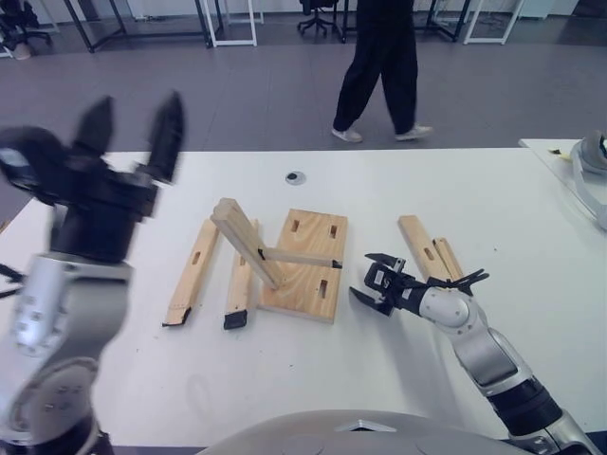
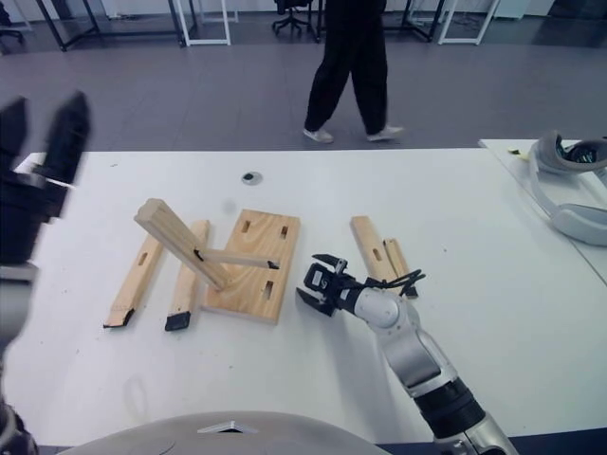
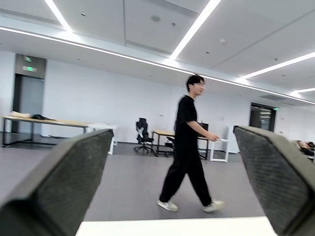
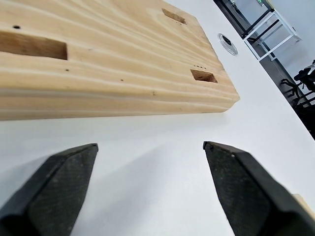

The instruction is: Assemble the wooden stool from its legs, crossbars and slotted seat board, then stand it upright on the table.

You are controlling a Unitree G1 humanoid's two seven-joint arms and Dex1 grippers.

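Observation:
The slotted seat board (image 1: 308,256) lies flat in the middle of the white table (image 1: 493,199). A leg (image 1: 245,239) leans tilted over its left edge, with a crossbar (image 1: 302,258) joined to it and in the air above the board. Two more legs (image 1: 193,272) (image 1: 240,287) lie flat to the left. Two shorter wooden pieces (image 1: 417,243) (image 1: 448,258) lie to the right. My right gripper (image 1: 377,284) is open, low over the table, just right of the board's near right corner; the board's edge (image 4: 98,93) is in front of it. My left gripper (image 1: 131,128) is open, raised high at the left, holding nothing.
A round cable grommet (image 1: 296,177) sits in the table behind the board. A white headset (image 2: 567,185) lies on a second table at the far right. Bare table surface extends in front of the wooden parts and to the right of them.

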